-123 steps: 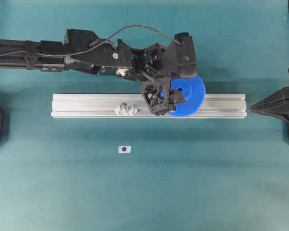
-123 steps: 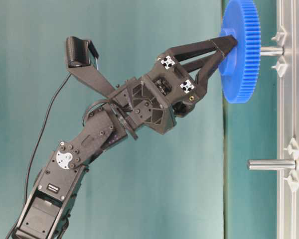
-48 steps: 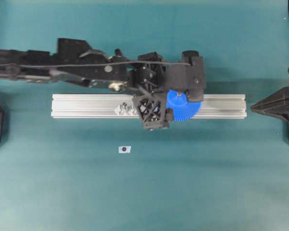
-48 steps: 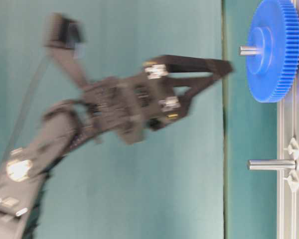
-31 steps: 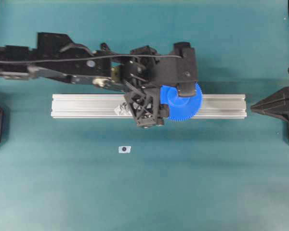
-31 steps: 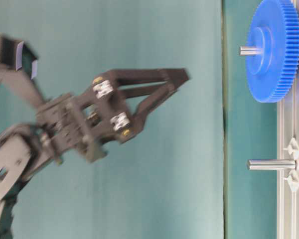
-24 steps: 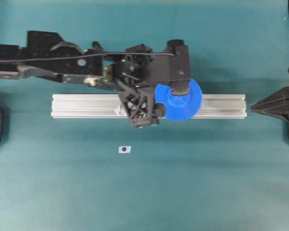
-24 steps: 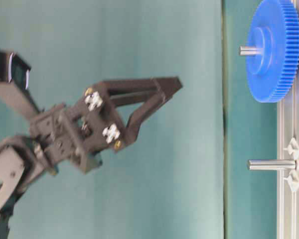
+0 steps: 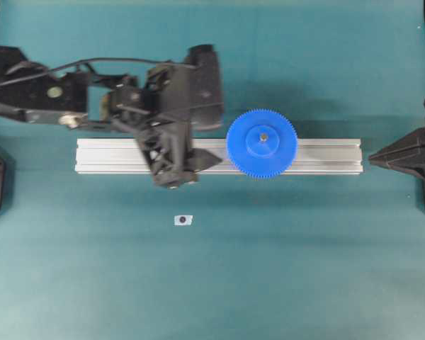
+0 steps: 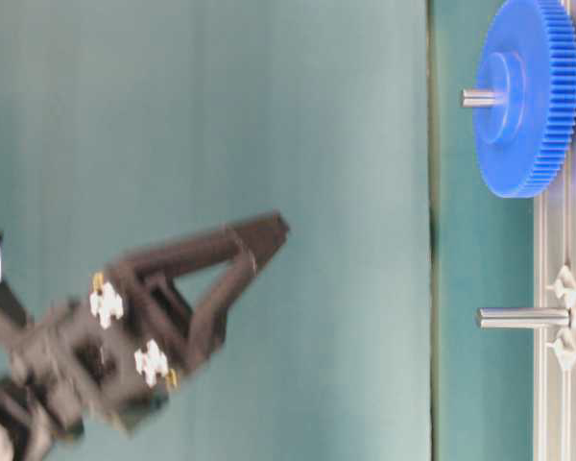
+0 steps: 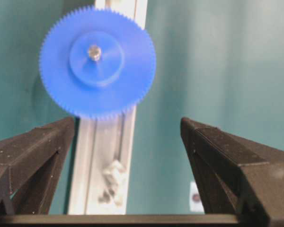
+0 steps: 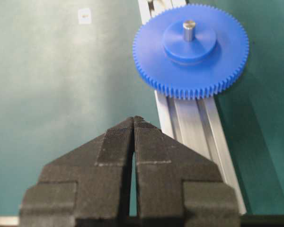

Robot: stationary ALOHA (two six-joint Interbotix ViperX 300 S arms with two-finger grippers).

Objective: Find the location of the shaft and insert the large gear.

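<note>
Overhead exterior: large gear [image 9: 261,142] seated on shaft [image 9: 263,136]; left gripper [image 11: 128,142] seen spread, empty; right gripper [image 12: 133,124] pressed together. Risk: gear dislodged if clipped by arm.

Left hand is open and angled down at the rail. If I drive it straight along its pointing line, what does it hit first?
Most likely the large gear, near its toothed rim: it sits seated on the shaft, ahead of the left hand. Depth is unclear, so the rail just short of it could come first.
</note>
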